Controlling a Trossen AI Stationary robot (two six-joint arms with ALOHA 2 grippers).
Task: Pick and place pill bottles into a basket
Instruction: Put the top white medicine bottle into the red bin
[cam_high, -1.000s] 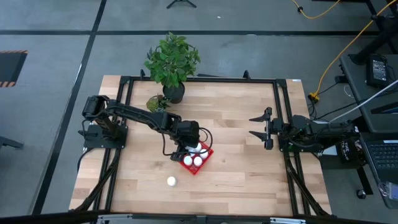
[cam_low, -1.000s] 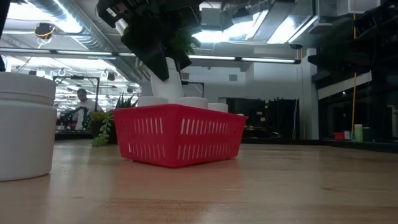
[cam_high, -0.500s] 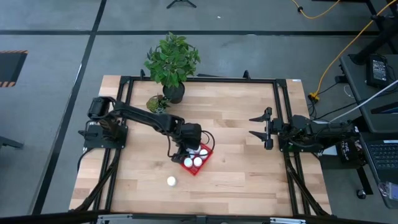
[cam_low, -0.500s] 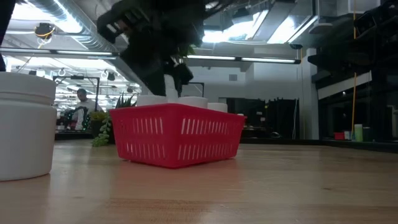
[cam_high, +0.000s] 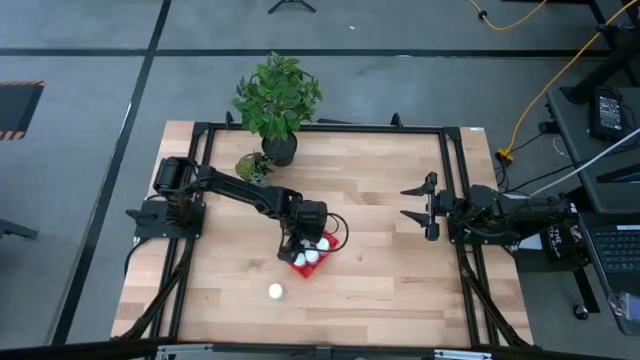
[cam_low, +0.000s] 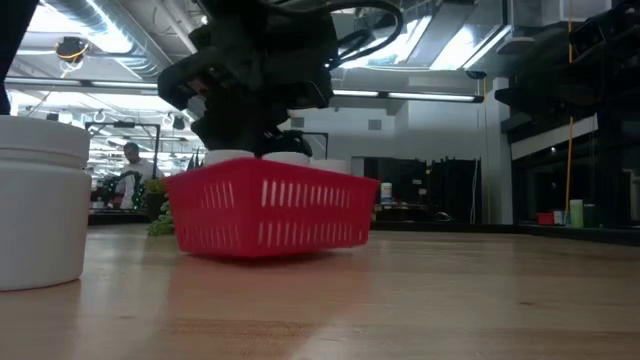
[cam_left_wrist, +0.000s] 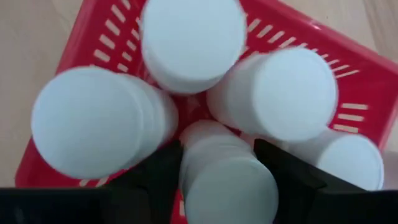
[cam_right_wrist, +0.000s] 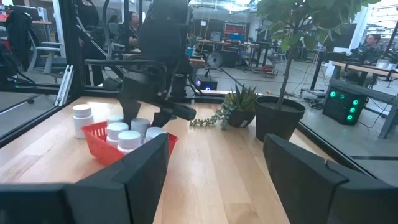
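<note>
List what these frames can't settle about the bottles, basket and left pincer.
- Bottle count in the basket: high view, left pincer covers part; low view, wall hides them.
- Grip on the bottle between its fingers: left wrist view, cut off by the edge.
- Basket flat or tipped: low view, unclear.

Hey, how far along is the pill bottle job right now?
Done: four pill bottles stand in the red basket. In hand: the left gripper is down at the basket with a fifth bottle. Left: the last bottle on the table. The right gripper waits, open.
</note>
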